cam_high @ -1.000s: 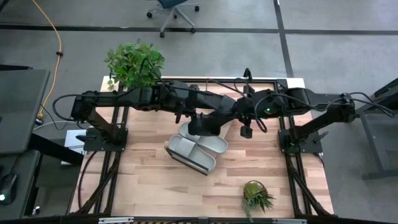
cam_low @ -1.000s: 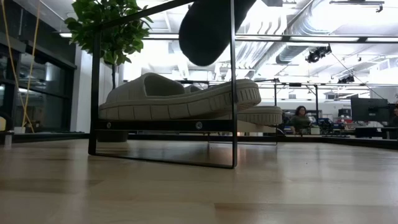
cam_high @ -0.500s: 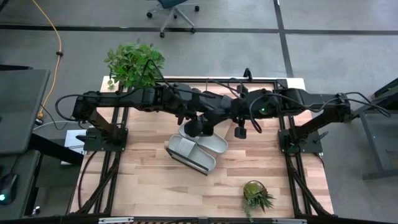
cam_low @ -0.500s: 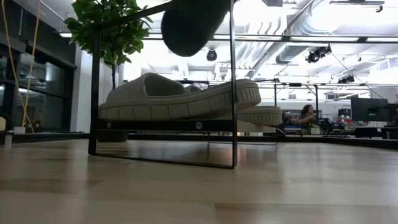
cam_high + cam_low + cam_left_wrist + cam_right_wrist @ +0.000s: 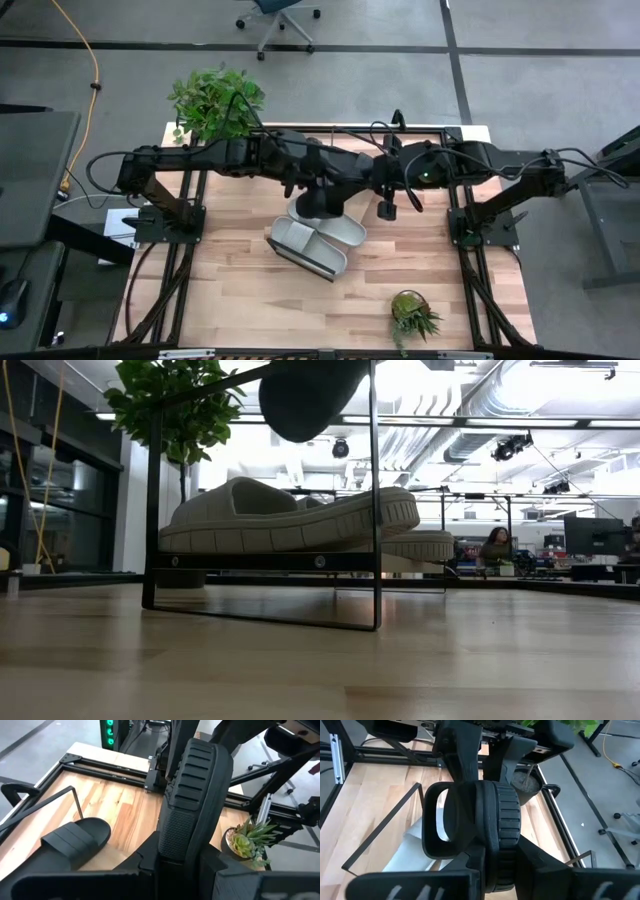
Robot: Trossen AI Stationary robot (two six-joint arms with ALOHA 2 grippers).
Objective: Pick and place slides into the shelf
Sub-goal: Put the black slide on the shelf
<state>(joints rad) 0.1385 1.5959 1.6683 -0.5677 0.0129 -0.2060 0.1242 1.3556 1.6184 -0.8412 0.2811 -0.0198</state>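
Note:
Both arms meet over the table's middle on one black slide (image 5: 320,203), which is lifted above the shelf (image 5: 260,561); its end shows in the low view (image 5: 300,395). My left gripper (image 5: 180,870) and my right gripper (image 5: 495,870) are each shut on it. Two pale grey-green slides (image 5: 310,245) lie sole down on the shelf's plank (image 5: 290,520). A second black slide (image 5: 75,845) lies sole down on wood beside a wire rod. It is hidden under the arms in the high view. My left gripper pinches the black slide's thin sole near one end, between its two fingers. The ribbed sole faces the wrist camera and the slide runs lengthwise away from the fingers. It is lifted clear above the shelf. My right gripper pinches the slide's other end (image 5: 495,855) between its two fingers. The strap opening (image 5: 445,820) is to one side and the ridged sole rim (image 5: 507,820) to the other. The gripper's own body hides the exact contact. The slide is clear of the shelf.
A leafy potted plant (image 5: 215,100) stands at the far left corner. A small succulent (image 5: 410,315) stands near the front right. The shelf's thin wire frame (image 5: 375,510) rises at its end. Bare wood lies along the near edge (image 5: 230,310). People sit far behind the table (image 5: 495,548).
The right gripper has carried the black slide a little toward the table's left edge. It stays clear above the shelf. The pale slides have not moved.

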